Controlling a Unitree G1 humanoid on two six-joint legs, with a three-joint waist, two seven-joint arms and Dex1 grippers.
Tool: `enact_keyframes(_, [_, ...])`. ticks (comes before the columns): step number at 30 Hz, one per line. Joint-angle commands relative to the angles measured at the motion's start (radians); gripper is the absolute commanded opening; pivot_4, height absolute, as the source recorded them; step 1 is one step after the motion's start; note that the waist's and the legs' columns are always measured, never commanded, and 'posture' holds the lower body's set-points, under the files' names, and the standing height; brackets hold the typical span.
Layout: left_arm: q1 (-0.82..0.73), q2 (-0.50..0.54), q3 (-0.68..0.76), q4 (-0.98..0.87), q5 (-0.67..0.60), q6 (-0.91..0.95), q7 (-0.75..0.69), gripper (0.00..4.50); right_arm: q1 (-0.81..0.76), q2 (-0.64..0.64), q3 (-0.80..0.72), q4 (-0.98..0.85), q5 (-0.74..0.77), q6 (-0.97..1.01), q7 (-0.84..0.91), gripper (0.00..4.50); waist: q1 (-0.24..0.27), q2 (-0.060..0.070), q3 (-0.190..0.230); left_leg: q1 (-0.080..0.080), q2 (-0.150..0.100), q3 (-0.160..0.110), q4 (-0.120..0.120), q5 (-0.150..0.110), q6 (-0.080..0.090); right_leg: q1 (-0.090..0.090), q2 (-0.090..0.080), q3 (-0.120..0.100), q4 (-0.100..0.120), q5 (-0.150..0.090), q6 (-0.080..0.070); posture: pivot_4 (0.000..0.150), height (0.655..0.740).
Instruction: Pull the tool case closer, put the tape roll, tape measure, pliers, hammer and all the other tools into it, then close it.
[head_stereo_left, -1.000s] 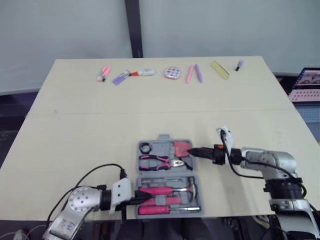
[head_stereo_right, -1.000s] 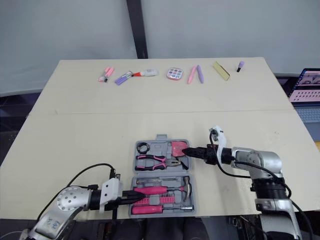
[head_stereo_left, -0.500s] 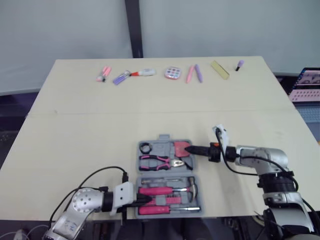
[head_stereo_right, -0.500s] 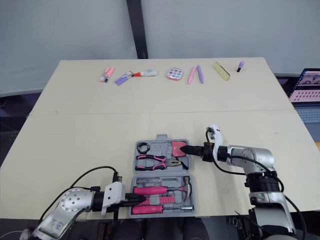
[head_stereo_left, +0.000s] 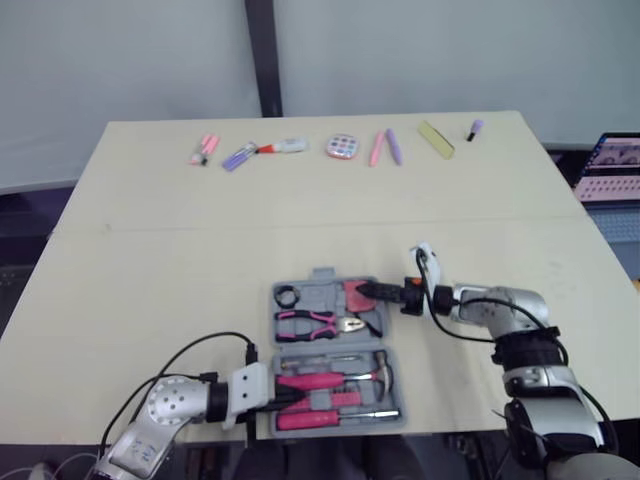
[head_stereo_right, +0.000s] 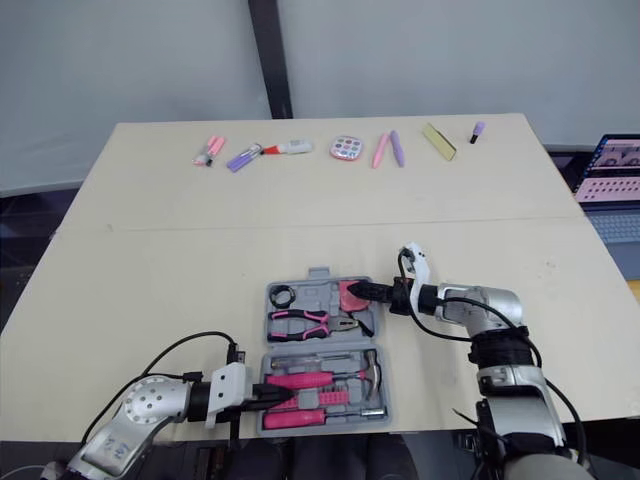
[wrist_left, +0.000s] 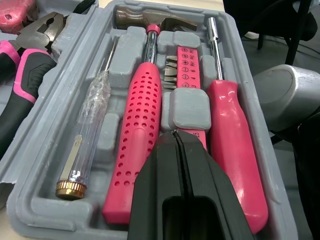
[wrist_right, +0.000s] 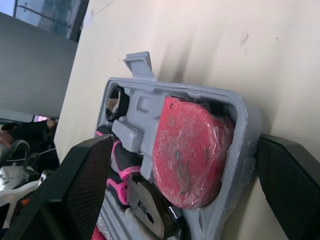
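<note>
Right gripper (head_stereo_right: 368, 292): spread wide, astride case (wrist_right: 248, 130) rim
Left gripper (head_stereo_left: 287, 398): pinched together, empty, over hammer (wrist_left: 137, 135)
Closing: clamp rim, fold slowly

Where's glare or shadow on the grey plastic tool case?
Left wrist view: white glints on the wrap of the clear-handled screwdriver in the grey plastic tool case. Right wrist view: sheen on the round red tape measure; the case's latch tab shades the beige table. Left eye view: even light, no hotspots.
</note>
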Motion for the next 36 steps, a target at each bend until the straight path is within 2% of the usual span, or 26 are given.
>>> enact_keyframes(1, [0.024, 0.01, -0.029, 0.079, 0.075, 0.014, 0.025, 0.0, -0.014, -0.001, -0.017, -0.072, 0.058, 0.038, 0.054, 4.46, -0.003, 0.001, 0.0, 0.0, 0.0, 0.0, 0.0, 0.0, 0.0, 0.0, 0.0, 0.0, 0.0, 0.0, 0.0, 0.15, 0.74])
enact_keyframes(10, [0.024, 0.018, -0.019, 0.102, 0.084, -0.006, 0.062, 0.0, 0.07, -0.073, 0.009, -0.321, 0.098, 0.102, 0.073, 4.46, -0.001, 0.004, -0.001, 0.0, 0.0, 0.0, 0.0, 0.0, 0.0, 0.0, 0.0, 0.0, -0.001, 0.0, 0.0, 0.15, 0.74])
enact_keyframes(20, [0.09, 0.028, 0.064, -0.064, 0.033, 0.091, 0.143, 0.0, 0.198, -0.229, -0.006, -0.705, 0.232, 0.199, 0.091, 4.46, -0.004, 0.004, -0.001, 0.0, 0.0, 0.0, -0.001, 0.0, 0.0, 0.0, 0.0, 0.0, -0.002, 0.0, 0.0, 0.15, 0.74])
enact_keyframes(23, [0.195, 0.051, 0.179, -0.267, -0.066, 0.22, 0.173, 0.0, 0.247, -0.285, -0.039, -0.818, 0.298, 0.238, 0.083, 4.46, -0.004, 0.001, 0.0, -0.001, 0.001, 0.0, -0.002, 0.0, 0.0, -0.001, 0.001, 0.0, -0.002, 0.0, 0.0, 0.15, 0.74])
enact_keyframes(26, [0.435, 0.125, 0.399, -0.521, -0.258, 0.402, 0.121, 0.0, 0.348, -0.399, -0.075, -0.944, 0.342, 0.246, 0.109, 4.46, -0.002, -0.003, 0.003, -0.003, 0.002, 0.0, -0.003, -0.001, 0.001, -0.002, 0.001, 0.0, -0.002, -0.001, -0.001, 0.15, 0.74])
enact_keyframes(28, [0.641, 0.144, 0.62, -0.582, -0.377, 0.462, 0.024, 0.0, 0.467, -0.511, -0.14, -1.03, 0.381, 0.248, 0.168, 4.46, 0.002, -0.006, 0.005, -0.003, 0.0, 0.0, -0.002, -0.002, 0.002, -0.001, 0.0, 0.0, -0.005, 0.0, 0.0, 0.15, 0.74])
enact_keyframes(30, [0.754, 0.145, 0.789, -0.557, -0.433, 0.472, -0.054, 0.0, 0.613, -0.611, -0.204, -1.105, 0.385, 0.199, 0.248, 4.46, 0.015, -0.008, 0.006, -0.004, 0.001, 0.0, -0.001, -0.004, 0.004, 0.001, 0.0, -0.001, -0.011, 0.0, 0.0, 0.15, 0.74])
enact_keyframes(32, [0.716, 0.139, 0.863, -0.481, -0.447, 0.423, -0.067, 0.0, 0.772, -0.663, -0.246, -1.148, 0.324, 0.087, 0.313, 4.46, 0.038, -0.006, 0.006, -0.002, 0.0, 0.001, -0.001, -0.008, 0.01, 0.004, 0.0, -0.001, -0.014, 0.0, 0.0, 0.15, 0.74])
enact_keyframes(34, [0.619, 0.137, 0.873, -0.425, -0.463, 0.413, -0.054, 0.0, 0.872, -0.667, -0.248, -1.139, 0.226, -0.057, 0.335, 4.46, 0.054, -0.006, 0.006, -0.001, 0.0, 0.0, 0.001, -0.008, 0.01, 0.004, 0.001, -0.002, -0.014, 0.001, -0.002, 0.15, 0.74])
enact_keyframes(36, [0.534, 0.145, 0.839, -0.395, -0.44, 0.42, -0.036, 0.0, 0.918, -0.627, -0.217, -1.092, 0.116, -0.221, 0.314, 4.46, 0.052, -0.009, 0.005, -0.001, 0.0, -0.001, 0.001, -0.008, 0.009, 0.005, 0.001, -0.003, -0.016, -0.003, -0.017, 0.15, 0.74])
